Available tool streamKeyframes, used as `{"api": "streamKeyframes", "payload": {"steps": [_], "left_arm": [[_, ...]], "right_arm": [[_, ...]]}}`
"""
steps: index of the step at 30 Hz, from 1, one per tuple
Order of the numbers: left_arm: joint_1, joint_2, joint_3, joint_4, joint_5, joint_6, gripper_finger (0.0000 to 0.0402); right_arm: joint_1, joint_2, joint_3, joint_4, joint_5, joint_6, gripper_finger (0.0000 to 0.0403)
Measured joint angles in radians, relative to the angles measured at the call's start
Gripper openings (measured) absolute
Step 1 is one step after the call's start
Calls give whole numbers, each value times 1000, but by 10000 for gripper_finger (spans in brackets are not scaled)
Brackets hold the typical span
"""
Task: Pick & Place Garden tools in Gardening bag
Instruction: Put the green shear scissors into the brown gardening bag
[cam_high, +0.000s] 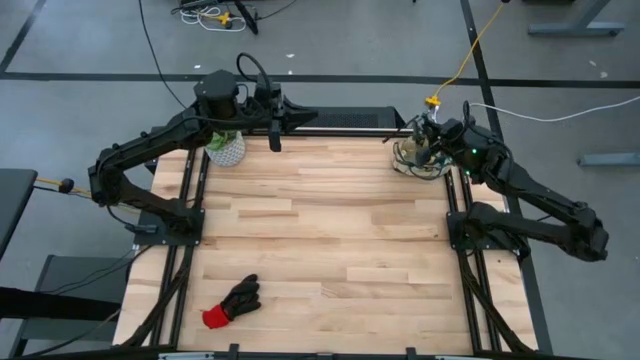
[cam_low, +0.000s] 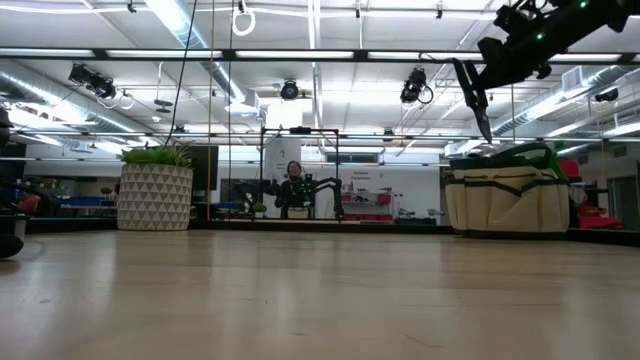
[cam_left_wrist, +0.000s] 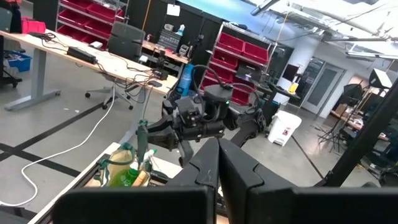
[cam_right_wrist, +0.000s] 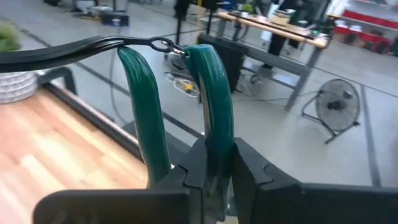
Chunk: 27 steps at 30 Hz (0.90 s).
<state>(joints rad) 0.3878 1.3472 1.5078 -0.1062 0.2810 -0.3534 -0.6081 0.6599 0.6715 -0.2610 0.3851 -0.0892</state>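
Up at the far right corner of the counter (cam_high: 330, 230), the right claw (cam_right_wrist: 211, 163) is clamped on the pruning shears (cam_right_wrist: 177, 93), gripping one of the two green handles so the pair hangs blades-down over the gardening bag (cam_low: 508, 198). Held that way, point first, they look set to slide straight into the open mouth rather than snag on the rim. In the right wrist view the handles are smooth, glossy green loops, with a thin wire catch at their tips.

The bag is soft beige canvas with green trim and side pockets; other tools already stand in it, though I can't pick them out.

The left claw (cam_left_wrist: 217, 163) hangs near the plant pot (cam_low: 156, 197), fingers together, holding nothing, apparently just waiting. That pot is white with a triangle pattern.

The glove (cam_high: 232, 302), limp black fabric with a red cuff, lies alone at the near left, well apart from the bag.
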Motion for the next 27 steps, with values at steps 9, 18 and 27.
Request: {"api": "streamKeyframes", "payload": {"steps": [9,18,27], "left_arm": [[0,0,0,0,0,0,8],[2,0,0,0,-1,1,13],[2,0,0,0,-1,1,9]], "right_arm": [[-73,1,-61,111,0,27,39],[-102,1,-63,113,0,28,39],[-118,38,-148,173,0,28,39]]}}
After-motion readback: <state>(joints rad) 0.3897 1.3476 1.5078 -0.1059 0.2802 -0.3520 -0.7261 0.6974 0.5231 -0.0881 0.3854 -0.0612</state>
